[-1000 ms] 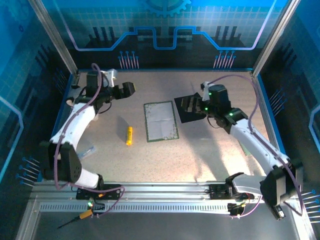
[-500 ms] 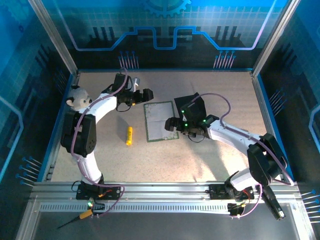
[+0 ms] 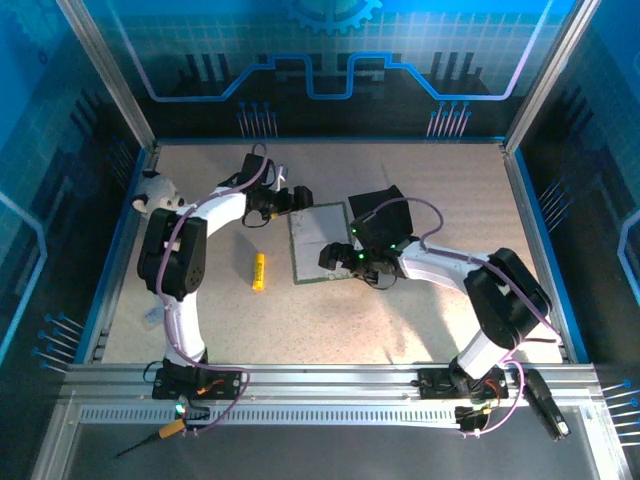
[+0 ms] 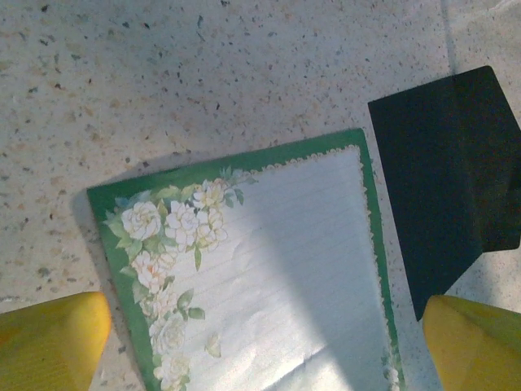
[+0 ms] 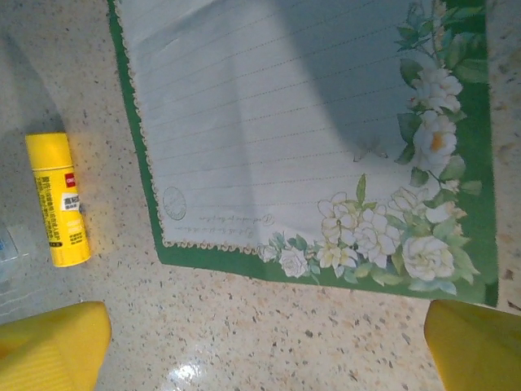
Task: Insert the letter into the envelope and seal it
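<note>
Print on letter (image 5: 269,106), yellow stick (image 5: 59,199) illegible

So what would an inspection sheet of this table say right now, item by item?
Surface: speckled beige table with a bright patch of glare.
Job's things: letter lying flat, face up, green flowered border; black envelope beside its far right corner, a thin gap between them. The letter is not yet inside.
Clutter: yellow stick lying left of the letter, apart from it.
Grippers: left gripper open over the letter's far left corner; right gripper open over its near edge. Neither holds anything.
Cables: purple cables run along both arms; one loops above the envelope.
Surroundings: blue patterned walls, metal frame posts, metal rail at the front.
</note>
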`<action>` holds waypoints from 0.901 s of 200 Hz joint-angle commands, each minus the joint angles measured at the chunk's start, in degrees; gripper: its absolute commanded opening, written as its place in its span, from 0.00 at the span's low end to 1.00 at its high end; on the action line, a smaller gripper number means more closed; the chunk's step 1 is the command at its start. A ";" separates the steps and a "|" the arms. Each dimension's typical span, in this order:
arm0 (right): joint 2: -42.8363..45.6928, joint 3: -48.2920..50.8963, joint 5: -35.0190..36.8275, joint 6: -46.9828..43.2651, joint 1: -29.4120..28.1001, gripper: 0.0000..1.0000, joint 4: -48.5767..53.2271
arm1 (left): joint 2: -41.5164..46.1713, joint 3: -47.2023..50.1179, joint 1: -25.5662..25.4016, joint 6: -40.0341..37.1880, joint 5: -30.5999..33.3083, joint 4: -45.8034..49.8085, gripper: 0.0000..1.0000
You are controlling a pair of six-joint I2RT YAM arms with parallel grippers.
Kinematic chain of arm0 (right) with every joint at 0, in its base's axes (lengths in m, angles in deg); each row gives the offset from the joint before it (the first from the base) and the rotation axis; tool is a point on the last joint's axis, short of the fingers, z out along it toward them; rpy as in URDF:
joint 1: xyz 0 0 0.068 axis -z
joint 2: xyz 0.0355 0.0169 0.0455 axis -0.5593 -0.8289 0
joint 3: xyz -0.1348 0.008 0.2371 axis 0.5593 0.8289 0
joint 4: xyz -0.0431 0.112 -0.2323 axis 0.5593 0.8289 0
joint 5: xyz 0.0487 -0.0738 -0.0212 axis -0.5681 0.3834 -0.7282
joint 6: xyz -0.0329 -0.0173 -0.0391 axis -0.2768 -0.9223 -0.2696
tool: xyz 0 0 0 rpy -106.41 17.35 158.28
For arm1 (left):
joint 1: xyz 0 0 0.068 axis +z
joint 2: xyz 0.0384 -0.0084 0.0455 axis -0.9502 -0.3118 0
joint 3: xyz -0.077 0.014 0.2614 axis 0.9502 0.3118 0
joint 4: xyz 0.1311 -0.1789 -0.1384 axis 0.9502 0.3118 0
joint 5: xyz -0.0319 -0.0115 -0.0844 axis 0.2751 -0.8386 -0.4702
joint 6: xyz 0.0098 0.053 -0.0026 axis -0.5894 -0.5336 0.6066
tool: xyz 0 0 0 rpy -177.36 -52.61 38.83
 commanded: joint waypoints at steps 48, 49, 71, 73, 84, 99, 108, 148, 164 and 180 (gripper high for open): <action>-3.87 -3.18 -1.41 0.28 -0.19 1.00 -2.90 | -2.51 -3.98 -0.69 -2.27 3.25 2.17 0.99; -3.78 -3.21 -1.41 0.21 -0.19 1.00 -2.83 | -2.59 -3.97 -0.69 -2.27 3.28 2.20 0.99; -3.56 -3.99 -0.45 -0.55 -0.01 1.00 -1.55 | -3.37 -4.51 -0.80 -3.32 3.88 2.82 0.99; -3.60 -4.05 -0.37 -0.60 0.03 1.00 -1.42 | -3.43 -4.56 -0.85 -3.37 3.91 2.84 0.99; -3.91 -4.31 -0.18 -0.57 0.38 1.00 -0.92 | -4.03 -4.87 -0.86 -3.64 4.01 3.02 0.99; -4.51 -4.30 -0.16 -0.38 1.00 1.00 -0.61 | -4.71 -5.14 -1.04 -3.59 3.92 2.98 0.99; -4.91 -4.24 -0.26 -0.19 1.27 1.00 -0.47 | -5.15 -5.28 -1.13 -3.57 3.70 2.96 0.99; -6.55 -4.13 -0.21 -0.34 2.18 1.00 -0.24 | -6.86 -6.59 -1.79 -4.42 4.16 4.13 0.99; -7.34 -4.21 -0.52 -0.55 2.44 1.00 -0.45 | -7.24 -6.69 -1.92 -4.71 5.05 4.32 0.99; -7.99 -4.39 -0.78 -0.81 2.63 1.00 -0.38 | -7.65 -6.77 -1.99 -4.90 5.91 4.64 0.99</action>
